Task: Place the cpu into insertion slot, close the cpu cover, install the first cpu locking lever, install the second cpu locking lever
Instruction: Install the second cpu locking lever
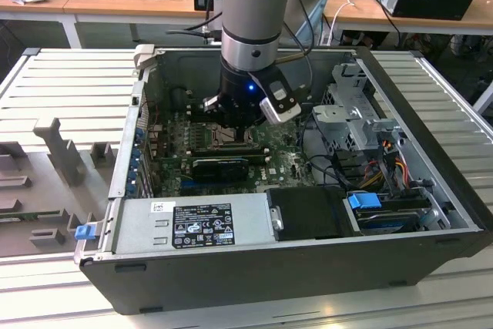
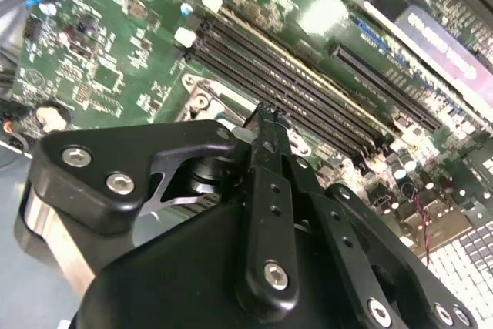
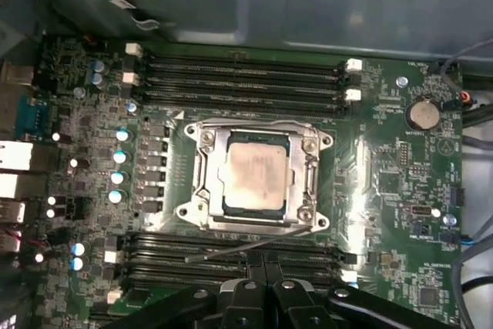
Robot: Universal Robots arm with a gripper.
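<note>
In the first wrist view the pale square cpu [image 3: 255, 176] lies in the insertion slot [image 3: 189, 210] on the green board. The cpu cover [image 3: 205, 161] is down flat around it as a metal frame. A thin wire lever [image 3: 231, 248] sticks out at a slant along the socket's edge nearest my gripper [image 3: 260, 266], unlatched. My gripper's black fingers are shut together, their tips just beside that lever and that socket edge. In the second wrist view the shut gripper [image 2: 266, 115] points at a socket corner [image 2: 202, 99]. In the exterior view the gripper [image 1: 231, 122] hangs low over the board inside the case.
Long black memory slots [image 3: 243, 75] run on both sides of the socket. The open computer case [image 1: 308, 283] walls the board in, with a power supply [image 1: 202, 223] at the front and a drive cage [image 1: 356, 122] and cables on the exterior view's right.
</note>
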